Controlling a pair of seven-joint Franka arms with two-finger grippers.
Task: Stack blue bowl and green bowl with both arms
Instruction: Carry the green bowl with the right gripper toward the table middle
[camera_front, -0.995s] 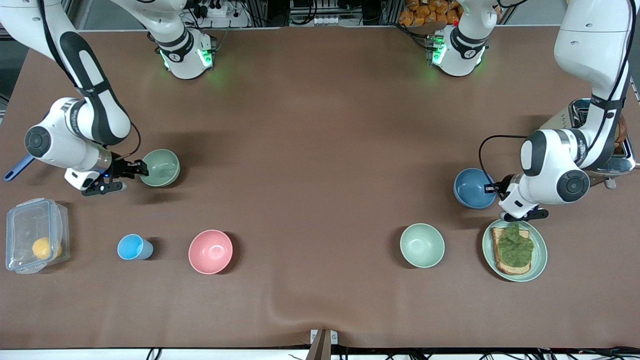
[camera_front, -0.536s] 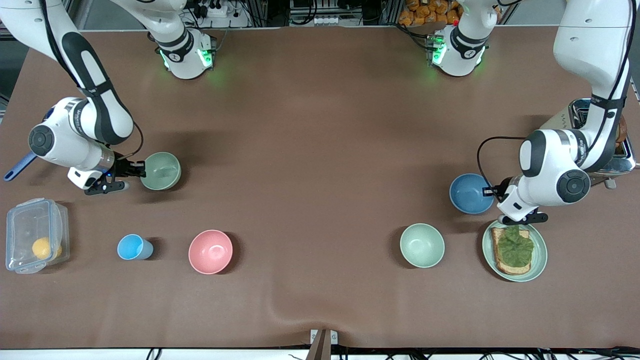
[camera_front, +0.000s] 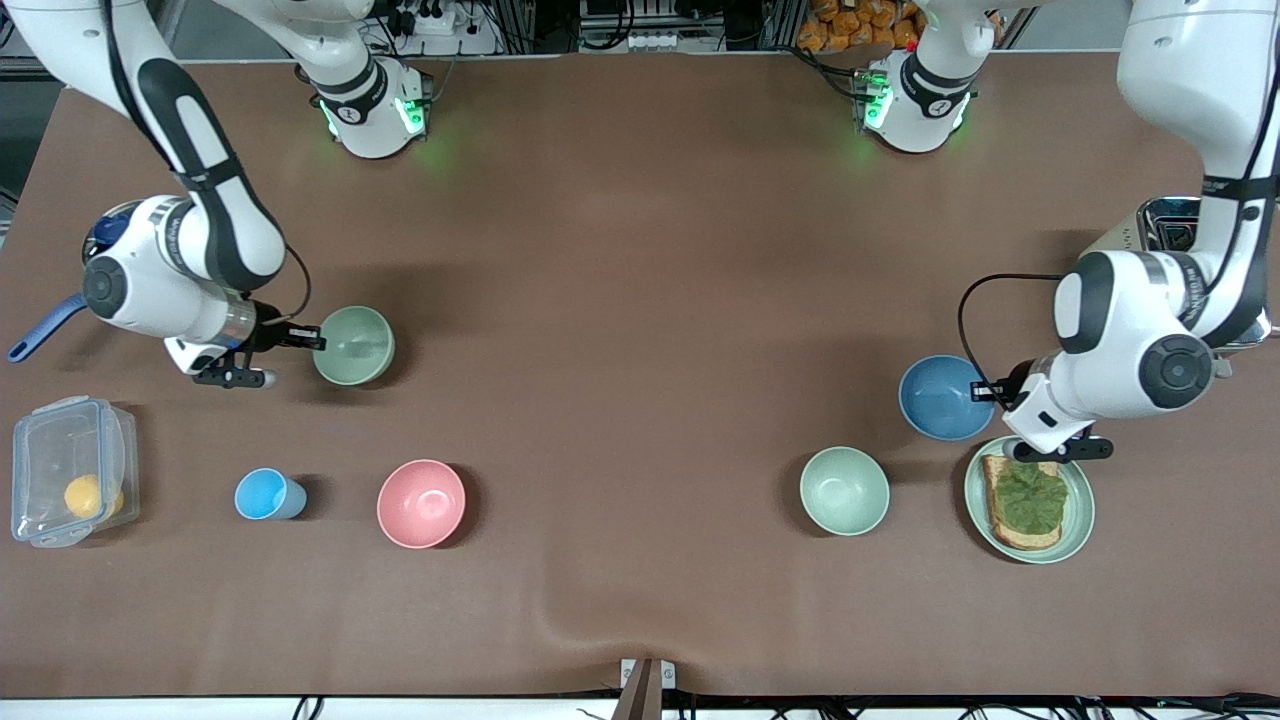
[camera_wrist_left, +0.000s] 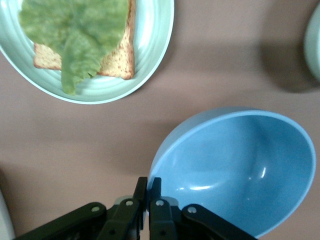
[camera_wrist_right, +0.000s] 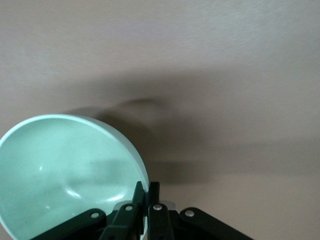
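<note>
The left gripper (camera_front: 992, 392) pinched the blue bowl (camera_front: 945, 397) at its three o'clock rim, mouth up, while the right gripper (camera_front: 310, 340) pinched the green bowl (camera_front: 354, 345) at nine o'clock.

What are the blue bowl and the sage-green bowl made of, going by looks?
Round medium-blue bowl, rim pinched by the left gripper: likely moulded plastic or melamine, though glazed ceramic is possible; thin even rim, smooth satin surface with small soft highlights.

Round pale sage-green bowl, rim pinched by the right gripper: apparently the same material; same thin wall, uniform colour, faint soft glints inside.
</note>
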